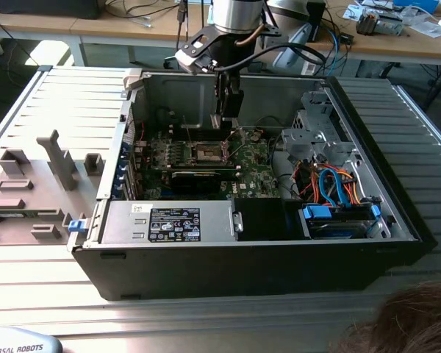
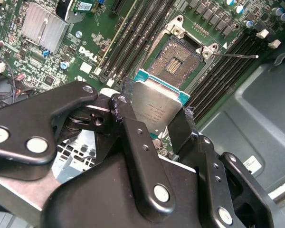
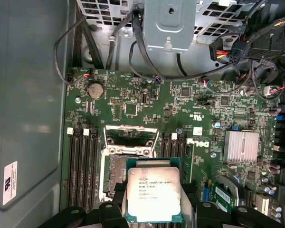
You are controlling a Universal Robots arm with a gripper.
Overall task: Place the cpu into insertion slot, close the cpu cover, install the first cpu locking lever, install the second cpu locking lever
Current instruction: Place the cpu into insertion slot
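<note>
The two black metal fingers (image 2: 133,137) of the gripper (image 2: 154,109) are clamping the small flat square cpu with a silver-grey metal top and green edging (image 2: 156,102) by two opposite edges, and the chip is filling the gap between them. The cpu is hanging in the air above the board, clear of the square insertion slot with a dark centre and silver metal rim (image 2: 180,64), which is lying uncovered just beside it. In the first wrist view the thin silver cpu cover with a square window (image 3: 133,150) is standing raised at the far edge of the slot. Long black memory sockets (image 2: 137,33) are running along both sides of the slot on the green motherboard (image 3: 147,95). In the exterior view the gripper is reaching down into the open black computer case (image 1: 206,272), which is lying on a ribbed grey metal table (image 1: 419,176).
</note>
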